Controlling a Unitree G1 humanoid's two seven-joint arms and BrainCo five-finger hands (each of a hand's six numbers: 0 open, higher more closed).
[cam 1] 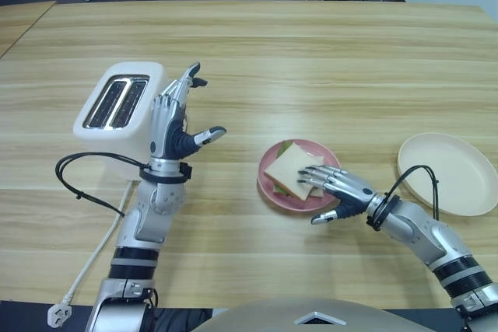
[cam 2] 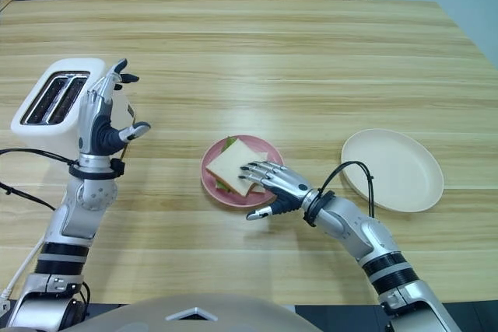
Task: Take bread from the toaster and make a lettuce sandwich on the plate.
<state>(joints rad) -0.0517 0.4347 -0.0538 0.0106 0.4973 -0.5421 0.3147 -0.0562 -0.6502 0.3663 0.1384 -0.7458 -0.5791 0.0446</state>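
A white toaster point(cam 1: 118, 111) stands at the left of the table, and its slots look empty. On the pink plate point(cam 1: 270, 191) in the middle lies a sandwich: a top slice of bread point(cam 1: 289, 170) with green lettuce point(cam 1: 283, 148) showing at its edges. My right hand point(cam 1: 336, 189) lies flat over the near right part of the bread, fingers spread, touching the top slice without grasping it. Just right of the toaster my left hand point(cam 1: 176, 120) is raised upright with its fingers spread, holding nothing.
An empty cream plate point(cam 1: 447, 172) sits at the right, close to my right forearm. The toaster's white cord and plug point(cam 1: 59, 313) run toward the table's front left edge. Bare wooden tabletop point(cam 1: 311, 60) stretches behind the plates.
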